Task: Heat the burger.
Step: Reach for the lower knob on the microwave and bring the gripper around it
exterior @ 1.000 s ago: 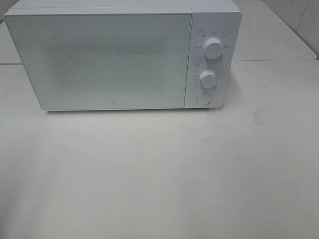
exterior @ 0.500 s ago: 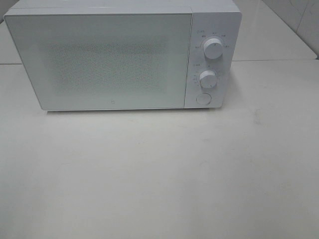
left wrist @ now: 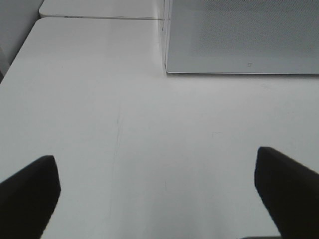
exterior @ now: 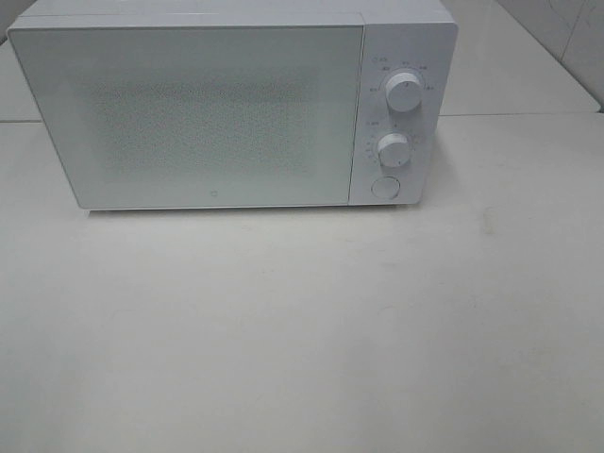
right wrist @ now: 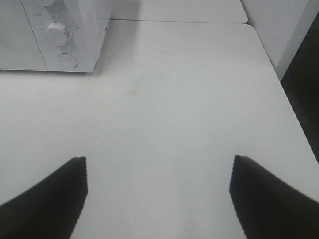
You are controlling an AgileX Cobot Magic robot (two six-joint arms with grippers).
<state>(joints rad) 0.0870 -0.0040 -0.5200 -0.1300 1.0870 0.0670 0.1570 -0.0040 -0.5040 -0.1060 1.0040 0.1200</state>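
Observation:
The burger is out of view in every frame. A white microwave [exterior: 231, 104] stands at the back of the table with its door [exterior: 193, 113] shut; two knobs [exterior: 404, 92] and a round button [exterior: 384, 187] sit on its right panel. Neither gripper shows in the exterior high view. In the left wrist view my left gripper [left wrist: 157, 191] hovers over bare table, open and empty, with the microwave's front lower corner [left wrist: 244, 45] ahead. My right gripper [right wrist: 158, 196] is open and empty too, with the microwave's knob panel [right wrist: 62, 35] ahead of it.
The white table [exterior: 302, 330] spreads in front of the microwave. In the right wrist view the table's edge [right wrist: 279, 84] drops to a dark floor beside a white wall. A seam between tabletops [left wrist: 99, 18] runs behind the microwave.

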